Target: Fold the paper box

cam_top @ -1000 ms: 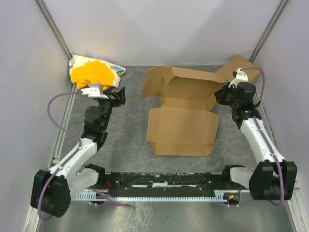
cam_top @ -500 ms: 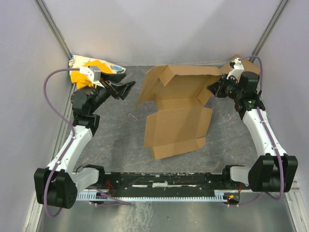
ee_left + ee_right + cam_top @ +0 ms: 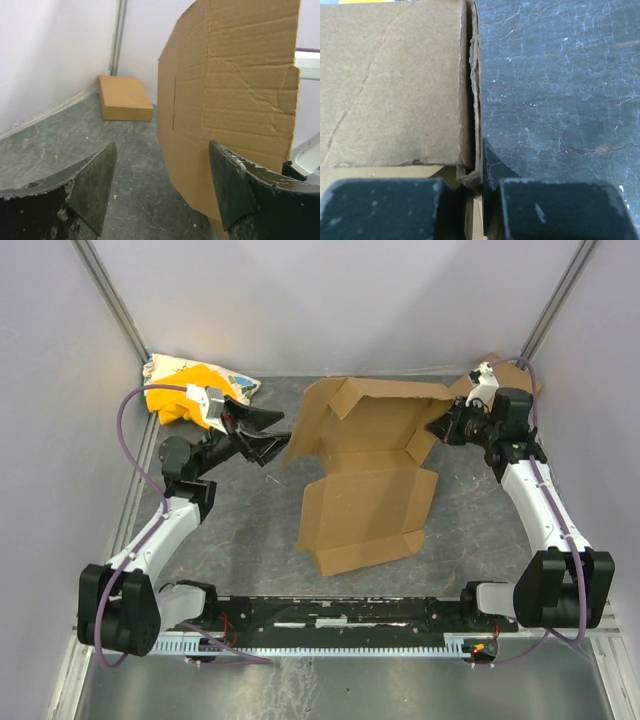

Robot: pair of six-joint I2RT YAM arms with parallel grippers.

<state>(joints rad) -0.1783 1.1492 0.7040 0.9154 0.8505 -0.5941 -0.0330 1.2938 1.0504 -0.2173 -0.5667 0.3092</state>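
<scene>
- View from above: the paper box [image 3: 368, 490] sits mid-tabletop [image 3: 250, 520], toward the far edge. Its near panels lie flat and its far lid panel is raised. A second ago it lay square to the near edge; now it is twisted, with the near edge slanting.
- Same view: the left gripper [image 3: 275, 438] has its jaws spread wide, just beside the box's far-left flap. A second ago it was back by the yellow-and-white cloth bundle [image 3: 190, 390] in the far-left corner.
- Same view: the right gripper [image 3: 440, 427] pinches the right end of the raised panel. It is closer to the far edge than before. A second box [image 3: 497, 367] shows behind it in the far-right corner.
- Left wrist view: the left gripper [image 3: 164, 150] is held wide. The paper box [image 3: 235, 100] panel stands upright ahead, nearer the right-hand finger [image 3: 235, 187]. The second box [image 3: 125, 97] lies flat against the far wall.
- Right wrist view: the right gripper [image 3: 475, 200] is nearly closed on the thin cardboard edge of the paper box [image 3: 395, 85]. Dark tabletop [image 3: 555, 85] fills the right half.
</scene>
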